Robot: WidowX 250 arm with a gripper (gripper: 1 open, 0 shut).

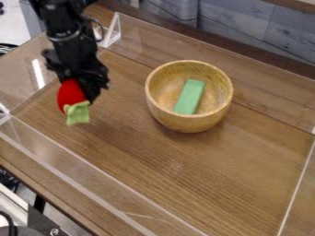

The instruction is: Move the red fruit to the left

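The red fruit (74, 94) is a small bright red toy with a pale green leafy end (77, 113) hanging below it. My gripper (76, 86) points straight down over the left part of the wooden table and is shut on the red fruit, holding it just above the tabletop. The black arm rises from it toward the top left corner.
A wooden bowl (190, 117) stands right of centre with a light green rectangular block (190, 96) inside. Clear plastic walls (147, 184) ring the table, with a low front rim and a panel at the back left.
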